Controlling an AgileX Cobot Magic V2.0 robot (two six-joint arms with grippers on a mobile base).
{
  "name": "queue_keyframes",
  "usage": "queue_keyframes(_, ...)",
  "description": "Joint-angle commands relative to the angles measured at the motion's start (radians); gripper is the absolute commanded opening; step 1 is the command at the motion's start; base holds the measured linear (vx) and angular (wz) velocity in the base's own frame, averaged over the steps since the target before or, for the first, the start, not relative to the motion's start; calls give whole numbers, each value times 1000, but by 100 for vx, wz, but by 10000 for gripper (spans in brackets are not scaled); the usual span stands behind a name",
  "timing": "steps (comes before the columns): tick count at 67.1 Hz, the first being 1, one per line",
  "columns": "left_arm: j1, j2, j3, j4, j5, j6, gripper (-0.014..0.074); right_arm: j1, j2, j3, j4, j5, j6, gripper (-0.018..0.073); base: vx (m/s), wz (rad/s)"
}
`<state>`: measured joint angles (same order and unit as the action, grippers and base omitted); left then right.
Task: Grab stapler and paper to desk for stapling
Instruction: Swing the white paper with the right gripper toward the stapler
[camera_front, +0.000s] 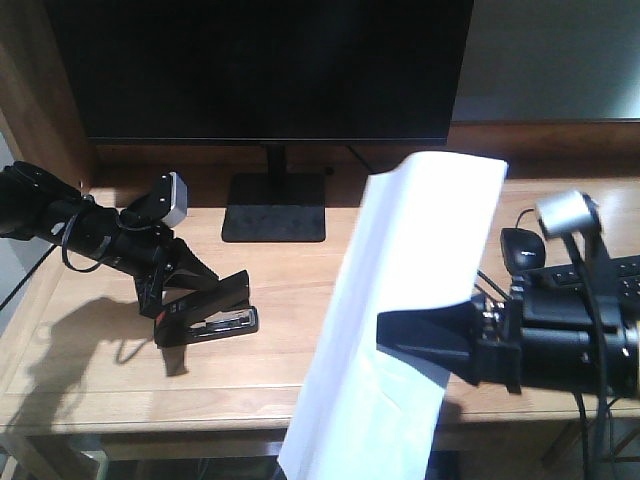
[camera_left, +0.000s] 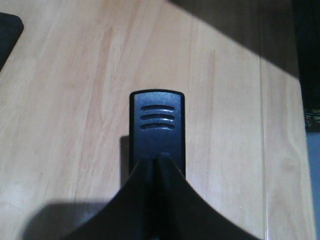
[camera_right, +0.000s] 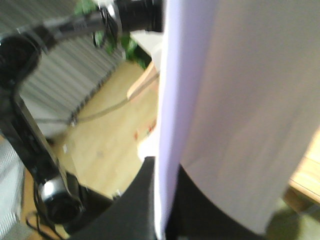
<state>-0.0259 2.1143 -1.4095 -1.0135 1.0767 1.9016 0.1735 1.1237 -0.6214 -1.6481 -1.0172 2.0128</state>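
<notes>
The black stapler (camera_front: 213, 308) hangs tilted just over the left part of the desk (camera_front: 280, 360), its orange-red rear low and its mouth parted. My left gripper (camera_front: 192, 274) is shut on its rear half. From the left wrist, the ribbed front of the stapler (camera_left: 157, 122) sticks out past the closed left gripper (camera_left: 157, 159) above the desk (camera_left: 65, 100). The white paper (camera_front: 420, 240) hangs upright at centre right, curled, its lower end dipping below the desk's front edge. My right gripper (camera_front: 384, 334) is shut on its right edge; the right wrist view shows the paper (camera_right: 240, 100) pinched in the right gripper (camera_right: 165, 170).
A large dark monitor (camera_front: 260, 70) on a black stand (camera_front: 275, 208) fills the back of the desk. A black mouse (camera_front: 522, 247) and the edge of a keyboard (camera_front: 620, 268) lie at the right, behind my right arm. A wooden side panel (camera_front: 40, 90) rises at the left.
</notes>
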Motion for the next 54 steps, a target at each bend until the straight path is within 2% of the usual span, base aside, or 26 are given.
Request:
queue_keyframes(1,-5,-53,-23,-56,35,-9,-6,0,42,-109,-49,-41,60,-2,0,0)
queue_keyframes(15,-5,-53,-23,-56,35,-9,-6,9,150,-237,-100,-48,89,-2,0,0)
queue_keyframes(37,-5,-53,-23,-56,35,-9,-6,179,345,-381,-84,17,89,-2,0,0)
queue_keyframes(54,-5,-53,-23,-56,35,-9,-6,197,461,-417,-52,73,89,-2,0,0)
